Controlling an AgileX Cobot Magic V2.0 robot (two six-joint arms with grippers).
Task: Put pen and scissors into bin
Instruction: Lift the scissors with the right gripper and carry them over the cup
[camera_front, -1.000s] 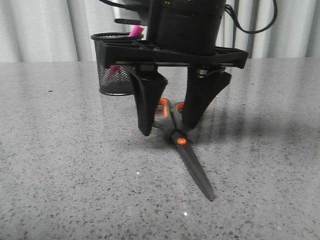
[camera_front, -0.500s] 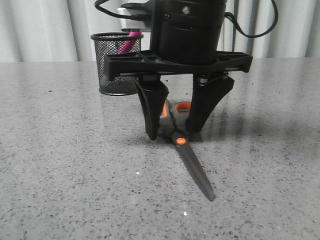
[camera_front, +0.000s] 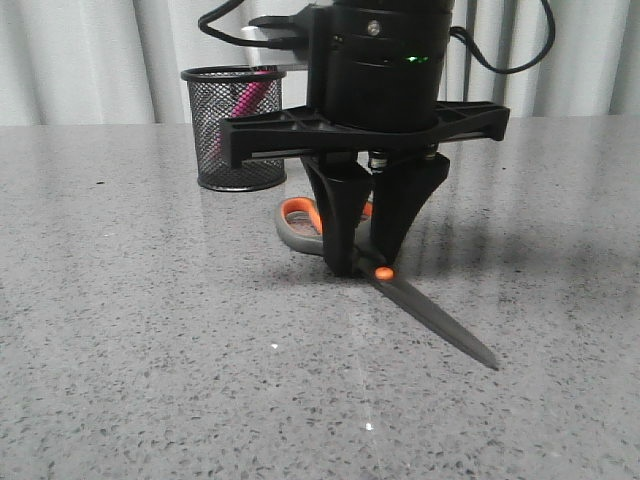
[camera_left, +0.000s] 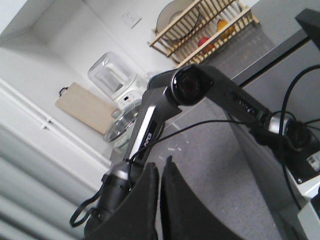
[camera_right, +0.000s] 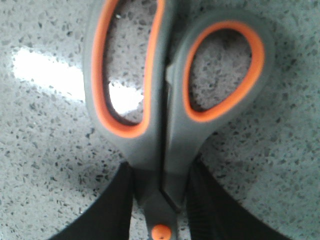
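Note:
The scissors (camera_front: 430, 318) lie on the grey speckled table, grey handles with orange lining toward the back left, dark blades pointing front right. My right gripper (camera_front: 366, 262) stands straight down over them, shut on the scissors just behind the orange pivot dot. The right wrist view shows both fingers pressed against the scissors (camera_right: 172, 115) neck, with my right gripper (camera_right: 161, 172) around it. The black mesh bin (camera_front: 235, 140) stands behind and left, with the pink pen (camera_front: 245, 98) upright inside it. My left gripper (camera_left: 160, 169) is shut and empty, pointing away from the table.
Pale curtains hang behind the table. The right arm's cable (camera_front: 500, 60) loops above the gripper. The left wrist view shows the other arm (camera_left: 165, 105) and a kitchen counter with a dish rack (camera_left: 200, 25).
The right fingers have closed from a wide open stance onto the scissors' neck. The scissors have turned: the blade tip swung right and the handles swung left.

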